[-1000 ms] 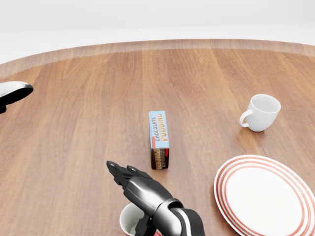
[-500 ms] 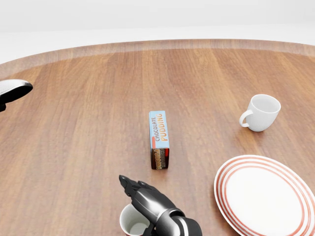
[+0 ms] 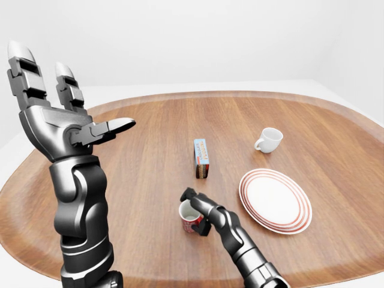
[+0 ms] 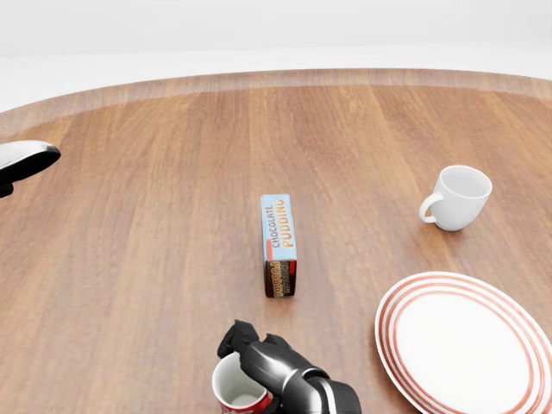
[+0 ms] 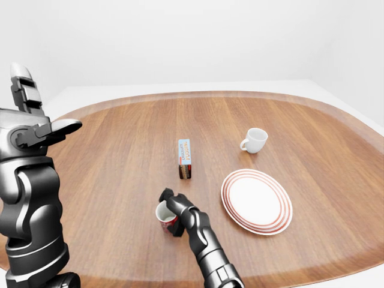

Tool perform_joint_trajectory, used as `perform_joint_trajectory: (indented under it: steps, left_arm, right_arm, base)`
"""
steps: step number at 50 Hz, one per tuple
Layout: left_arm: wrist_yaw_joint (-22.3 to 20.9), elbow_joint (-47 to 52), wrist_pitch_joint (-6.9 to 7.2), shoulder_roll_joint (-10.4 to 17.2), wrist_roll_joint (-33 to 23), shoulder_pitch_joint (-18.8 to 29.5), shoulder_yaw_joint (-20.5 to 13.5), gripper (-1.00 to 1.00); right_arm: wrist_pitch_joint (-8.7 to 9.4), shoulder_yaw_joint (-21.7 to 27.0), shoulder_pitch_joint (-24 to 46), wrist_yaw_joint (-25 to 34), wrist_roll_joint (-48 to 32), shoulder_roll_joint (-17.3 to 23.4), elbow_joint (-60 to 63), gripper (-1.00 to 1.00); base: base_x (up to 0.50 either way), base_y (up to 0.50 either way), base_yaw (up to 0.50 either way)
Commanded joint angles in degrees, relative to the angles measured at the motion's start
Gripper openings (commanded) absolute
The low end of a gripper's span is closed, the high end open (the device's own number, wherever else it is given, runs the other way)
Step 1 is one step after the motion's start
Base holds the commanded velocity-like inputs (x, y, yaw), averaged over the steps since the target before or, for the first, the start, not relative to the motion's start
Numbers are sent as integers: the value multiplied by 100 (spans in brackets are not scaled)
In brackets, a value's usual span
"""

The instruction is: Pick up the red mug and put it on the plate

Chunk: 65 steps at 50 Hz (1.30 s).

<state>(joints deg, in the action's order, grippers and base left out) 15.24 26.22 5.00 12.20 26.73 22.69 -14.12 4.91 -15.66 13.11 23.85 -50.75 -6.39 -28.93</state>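
The red mug (image 3: 189,218), white inside, stands upright on the wooden table (image 3: 150,150) near the bottom of the head view, left of the plate. My right hand (image 3: 198,211) comes in from the lower right, and its dark fingers (image 4: 259,355) curl over the rim and round the mug's right side, shut on it. The white plate (image 3: 275,201) with red rings lies flat to the right, with nothing on it and a gap between it and the mug. My left hand (image 3: 75,99) is raised high at the left, open with fingers spread, holding nothing.
A chocolate pudding box (image 4: 279,244) stands on its long edge just above the mug. A white cup (image 4: 457,198) sits upright above the plate at the right. The table's rounded edge runs along the top of the head view.
The right hand's fingers, stretched out over the mug a second ago, have curled down and closed round it. The hand has drawn back toward the bottom edge. The left hand holds still.
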Motion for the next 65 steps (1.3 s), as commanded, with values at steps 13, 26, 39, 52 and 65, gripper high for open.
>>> perform_joint_trajectory:
  steps: [13,26,39,52,65]
  left_arm:
    - [-29,-24,0,-12,-26,-35,-3,100]
    - [-25,-35,0,14,-21,-28,-33,100]
    - [-16,-28,0,27,-19,-29,-42,100]
    - [-11,-18,0,21,-30,-36,-34,100]
    - [-2,-45,0,67,-5,19,-59,100]
  right_arm:
    - [9,-50,-582,517,-390,203,2279,-100]
    - [9,180,-785,1557,-825,461,4033,-100]
    - [9,742,-1274,1615,-711,837,4687,-100]
    - [9,1657,-995,1615,-608,1249,5001,-100]
    - [9,2479,-576,1615,-159,1808,4392,-100]
  base:
    - [0,0,0]
    - [0,0,0]
    - [0,0,0]
    - [0,0,0]
    - [0,0,0]
